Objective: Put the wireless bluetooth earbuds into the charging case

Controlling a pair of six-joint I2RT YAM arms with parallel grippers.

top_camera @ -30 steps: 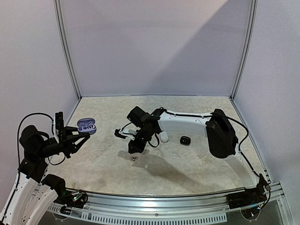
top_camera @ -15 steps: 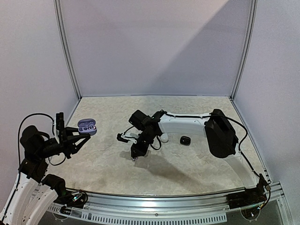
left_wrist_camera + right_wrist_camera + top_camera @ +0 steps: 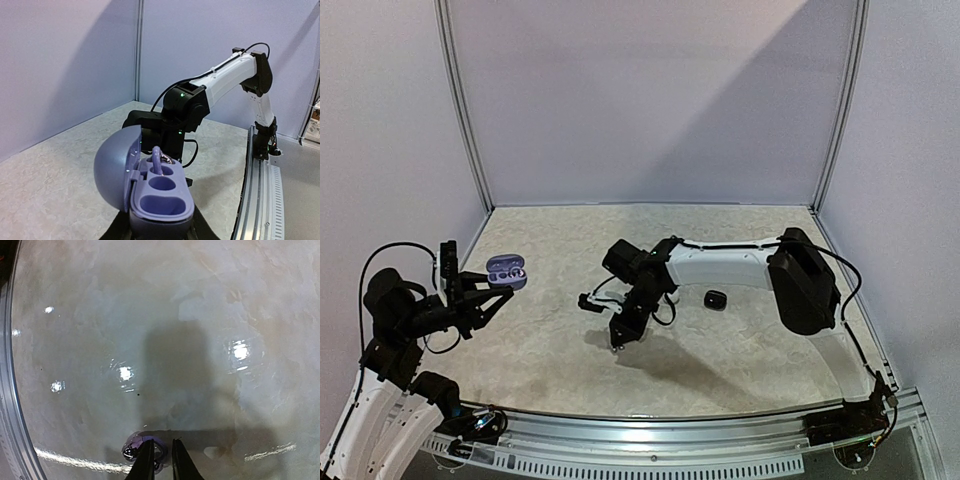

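The left hand (image 3: 160,234) is clenched on the base of the charging case (image 3: 161,202), holding it up off the counter (image 3: 200,340) at the left side, near the left wall. The case is a purple pebble shape with its lid (image 3: 117,167) swung open to one side. One earbud (image 3: 157,159), with a purple hook, stands in the pocket farthest from the left wrist camera.

The right hand (image 3: 162,441) is well to the right of the charging case and a little nearer the arm bases, pointing down at a slant with its tips at the counter. Its two fingers are drawn close with only a narrow gap. A second earbud (image 3: 131,450), silvery with purple, lies at those tips, partly between them and partly out past one finger. Whether the fingers actually pinch it or only touch it cannot be told.

Farther right of the charging case, beyond the right hand, a small black case (image 3: 716,298) lies on the counter beside the white forearm.
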